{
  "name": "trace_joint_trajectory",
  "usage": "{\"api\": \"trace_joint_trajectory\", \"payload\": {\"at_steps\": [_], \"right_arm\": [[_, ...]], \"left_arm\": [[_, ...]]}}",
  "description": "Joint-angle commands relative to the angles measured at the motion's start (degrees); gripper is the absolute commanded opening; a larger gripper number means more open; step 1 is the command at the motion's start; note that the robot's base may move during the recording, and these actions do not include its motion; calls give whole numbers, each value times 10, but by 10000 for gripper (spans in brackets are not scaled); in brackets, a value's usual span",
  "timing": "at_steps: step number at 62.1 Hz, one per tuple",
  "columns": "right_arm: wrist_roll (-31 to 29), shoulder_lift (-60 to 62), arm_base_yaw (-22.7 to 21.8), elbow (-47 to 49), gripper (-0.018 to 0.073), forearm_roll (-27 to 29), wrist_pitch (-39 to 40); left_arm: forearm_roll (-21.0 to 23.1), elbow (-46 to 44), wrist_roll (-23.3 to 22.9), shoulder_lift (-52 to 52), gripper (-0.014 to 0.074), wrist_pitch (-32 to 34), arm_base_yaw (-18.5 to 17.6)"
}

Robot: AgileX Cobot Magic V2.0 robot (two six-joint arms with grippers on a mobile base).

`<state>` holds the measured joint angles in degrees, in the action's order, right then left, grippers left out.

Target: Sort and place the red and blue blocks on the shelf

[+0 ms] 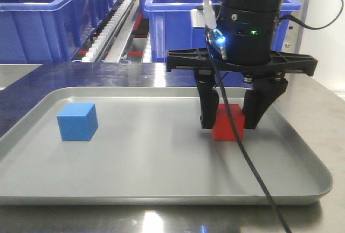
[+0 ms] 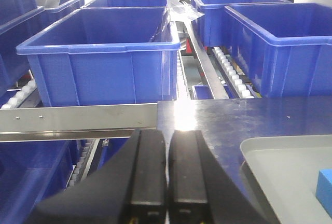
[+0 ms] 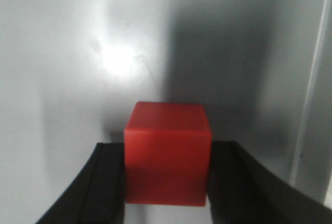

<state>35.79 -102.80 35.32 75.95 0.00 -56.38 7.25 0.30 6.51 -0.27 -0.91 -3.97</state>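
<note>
My right pincer (image 1: 229,125) is clamped on the small matte red cube (image 1: 228,130), which sits on the grey rimmed metal tray (image 1: 161,190) toward three o'clock. The small matte blue cube (image 1: 78,121) rests at nine o'clock. My left pincer (image 2: 167,182) is slightly open, fingers a little apart.

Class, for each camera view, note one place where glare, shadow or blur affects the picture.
Front view: light glares off the steel tabletop below the tray. Left wrist view: a bright reflection washes out the tabletop's far edge. Right wrist view: a glare spot on the tray, and a dark shadow beyond the red block.
</note>
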Motion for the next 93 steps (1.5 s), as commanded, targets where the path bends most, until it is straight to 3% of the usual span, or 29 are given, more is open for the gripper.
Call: {"api": "trace_joint_trajectory", "payload": {"at_steps": [1,11,24,38,47,69,83,93], "right_arm": [[-6,31,-4,13,85,-16,-6],[-36,60,-4,13,78,-17,-2],[-132,121,-27,10,78,-11,15],[-260,198,-113,-58,78,16,51],[-306,258,-176,-125,78,31,116],[-319,433,-302,-311,78,31,311],[-319,559,-309,-436,78,25,464],[-319,660,-309,-500,78,25,495]], "left_arm": [[5,15,-4,-8,124,46,0],[5,15,-4,-8,124,46,0],[5,15,-4,-8,124,46,0],[5,15,-4,-8,124,46,0],[5,15,-4,-8,124,46,0],[5,15,-4,-8,124,46,0],[5,15,-4,-8,124,46,0],[5,15,-4,-8,124,46,0]]}}
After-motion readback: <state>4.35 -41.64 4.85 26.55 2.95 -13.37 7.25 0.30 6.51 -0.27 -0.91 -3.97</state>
